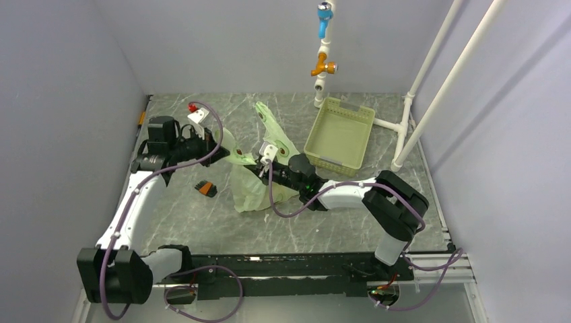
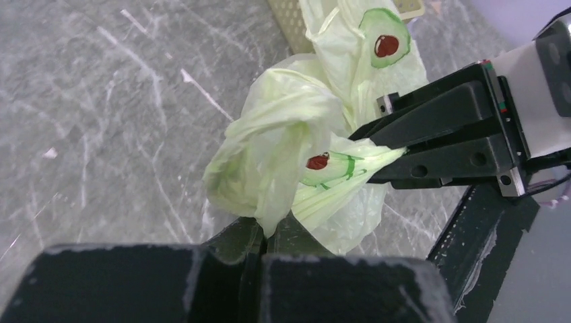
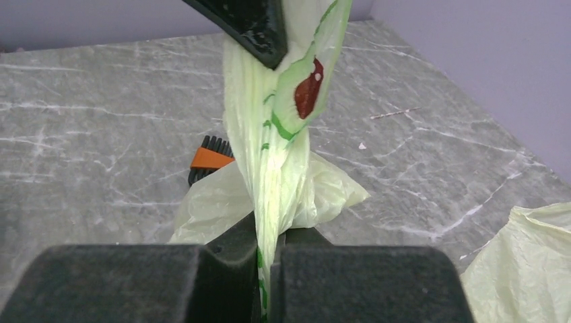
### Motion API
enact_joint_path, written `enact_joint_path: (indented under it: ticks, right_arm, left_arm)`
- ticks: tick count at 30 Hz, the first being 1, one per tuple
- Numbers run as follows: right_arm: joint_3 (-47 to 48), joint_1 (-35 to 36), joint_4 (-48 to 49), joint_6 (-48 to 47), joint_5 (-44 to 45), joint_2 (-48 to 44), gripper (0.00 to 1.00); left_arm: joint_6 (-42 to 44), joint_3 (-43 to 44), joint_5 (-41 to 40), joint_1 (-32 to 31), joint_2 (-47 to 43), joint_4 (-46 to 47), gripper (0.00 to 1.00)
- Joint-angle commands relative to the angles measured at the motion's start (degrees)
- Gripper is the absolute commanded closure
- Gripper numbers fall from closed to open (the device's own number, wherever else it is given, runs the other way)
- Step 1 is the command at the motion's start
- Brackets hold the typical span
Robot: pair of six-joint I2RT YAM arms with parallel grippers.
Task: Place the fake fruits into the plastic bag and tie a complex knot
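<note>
Here both claws are closed on the plastic bag (image 1: 252, 192). The left claw (image 1: 226, 152) pinches a twisted strip of the thin film, and the right claw (image 1: 264, 165) pinches the same strip just beside it. The strip has a printed avocado on it and runs tight between them. The rest of the bag sits crumpled on the counter (image 1: 350, 222), about the middle. A small orange-and-black block (image 1: 205, 189) lies near its left side, and a pale green tray (image 1: 340, 134) stands further back on the right.
</note>
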Motion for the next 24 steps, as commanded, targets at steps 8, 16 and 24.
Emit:
enact_joint_path:
  ticks: [8, 16, 24]
  right_arm:
    - [2.64, -1.21, 0.05, 0.04, -1.08, -0.72, 0.99]
    - [6.61, -4.55, -21.16, -2.82, -14.43, -13.36, 0.21]
    - [18.51, -16.00, -42.49, 3.27, -23.43, -19.35, 0.16]
  left_arm:
    - [21.07, 13.14, 3.82, 7.09, 15.96, 2.57, 1.00]
    - [29.89, 11.05, 15.81, 7.01, 12.79, -3.67, 1.00]
    - [41.20, 12.60, 20.30, 6.71, 11.50, -12.01, 1.00]
